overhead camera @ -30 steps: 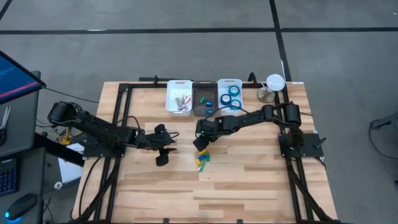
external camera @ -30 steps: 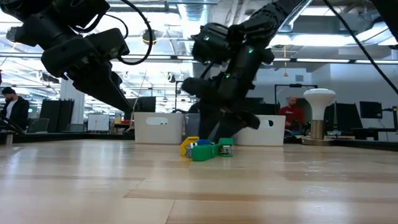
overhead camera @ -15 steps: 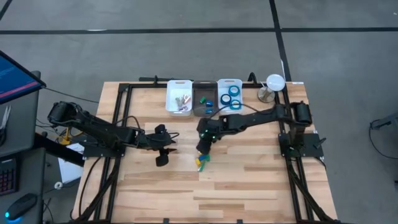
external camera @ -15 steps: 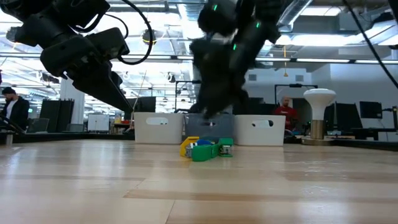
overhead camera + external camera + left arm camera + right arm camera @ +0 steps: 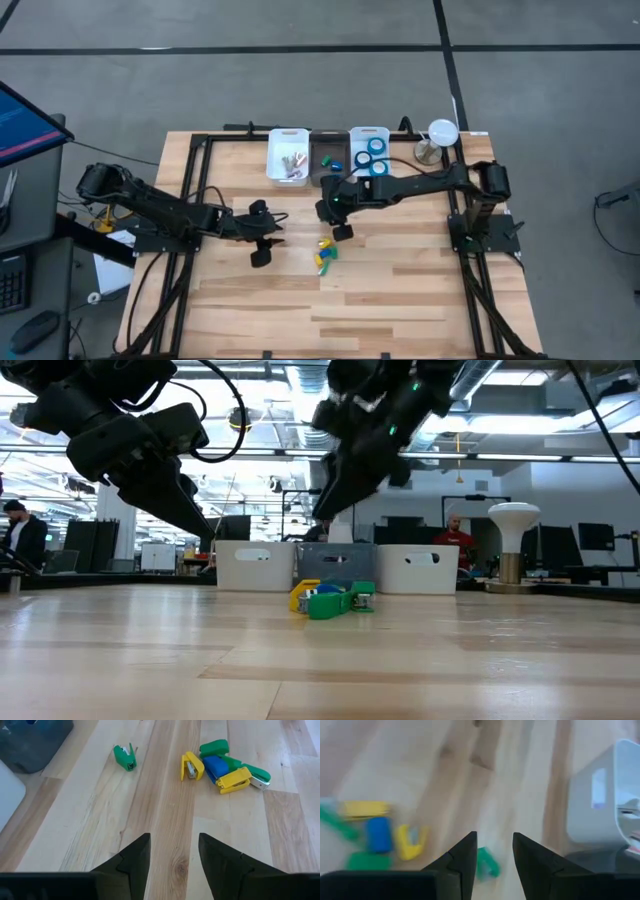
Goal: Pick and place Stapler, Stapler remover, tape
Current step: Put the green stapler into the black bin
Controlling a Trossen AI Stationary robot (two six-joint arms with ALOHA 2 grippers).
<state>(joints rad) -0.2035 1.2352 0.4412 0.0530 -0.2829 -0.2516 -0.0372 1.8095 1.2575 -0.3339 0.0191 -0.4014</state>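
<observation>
The left gripper hovers over the table's left middle, fingers spread and holding nothing. A cluster of small green, yellow and blue staplers lies mid-table, one green piece apart from it. Above the cluster hangs the right gripper, fingers parted, nothing between them. Blue tape rolls sit in the rightmost white bin at the far edge

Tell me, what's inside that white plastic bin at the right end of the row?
The white plastic bin holds bright blue tape rolls with pale cores; several show from above. Anything beneath them is hidden.
</observation>
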